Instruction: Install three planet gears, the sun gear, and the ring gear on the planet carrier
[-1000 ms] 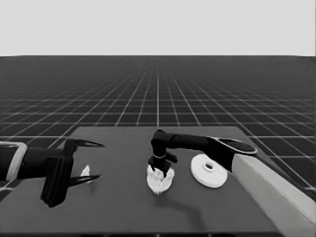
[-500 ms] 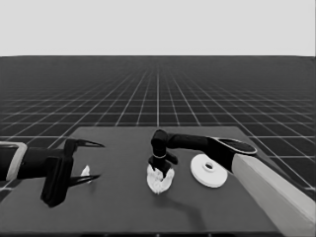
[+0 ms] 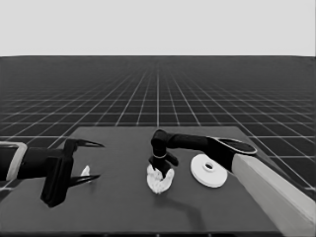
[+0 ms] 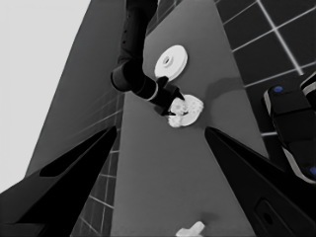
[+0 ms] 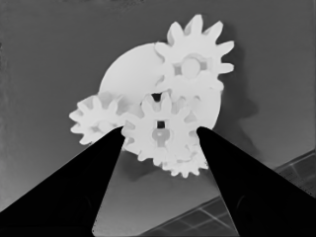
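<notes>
The right gripper (image 3: 161, 170) is being held low over the middle of the desk (image 3: 123, 207), its arm reaching in from the right. In the right wrist view its two fingers (image 5: 74, 197) are seen spread apart, flanking a central gear (image 5: 159, 129) that is sitting over the middle of the smaller round part (image 5: 131, 74); whether the fingertips are touching its teeth cannot be told. Three more gears are being carried on that same part: one (image 5: 193, 61) overlapping the rim on one side, one (image 5: 96, 118) protruding past the rim on another, and a third (image 5: 185, 165) mostly hidden behind the central gear. Their teeth are seen meshing or overlapping with the central one.

In the head view the smaller round part (image 3: 159, 181) with its gears is lying near the desk's centre, directly under the right gripper. The larger round part (image 3: 209, 171) is lying flat just to the right of it, apart from it and partly beside the right arm.

The left gripper (image 3: 81, 160) is being kept over the desk's left end, its fingers wide apart and gripping nothing. A thin white piece (image 3: 85, 172) is lying on the desk between those fingers.
</notes>
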Controlling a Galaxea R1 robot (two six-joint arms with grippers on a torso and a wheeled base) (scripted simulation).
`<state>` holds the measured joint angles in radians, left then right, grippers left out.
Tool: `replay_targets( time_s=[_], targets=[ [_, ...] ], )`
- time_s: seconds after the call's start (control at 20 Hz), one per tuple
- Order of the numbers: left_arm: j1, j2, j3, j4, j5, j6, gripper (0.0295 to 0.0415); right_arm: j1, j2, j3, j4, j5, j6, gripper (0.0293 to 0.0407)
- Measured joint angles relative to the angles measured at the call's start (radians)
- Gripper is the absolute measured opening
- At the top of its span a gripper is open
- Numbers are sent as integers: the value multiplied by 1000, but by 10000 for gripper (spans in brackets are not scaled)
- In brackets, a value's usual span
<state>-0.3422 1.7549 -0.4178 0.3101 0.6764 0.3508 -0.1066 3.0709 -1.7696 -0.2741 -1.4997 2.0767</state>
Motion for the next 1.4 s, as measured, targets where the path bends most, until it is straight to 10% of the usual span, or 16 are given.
replay_targets(
  time_s=[1.3, 1.4],
  targets=[
    [0, 0, 0, 0, 0, 0, 385, 0, 0, 0, 0, 0, 272, 310],
    [0, 0, 0, 0, 0, 0, 385, 0, 0, 0, 0, 0, 282, 369]
  ],
)
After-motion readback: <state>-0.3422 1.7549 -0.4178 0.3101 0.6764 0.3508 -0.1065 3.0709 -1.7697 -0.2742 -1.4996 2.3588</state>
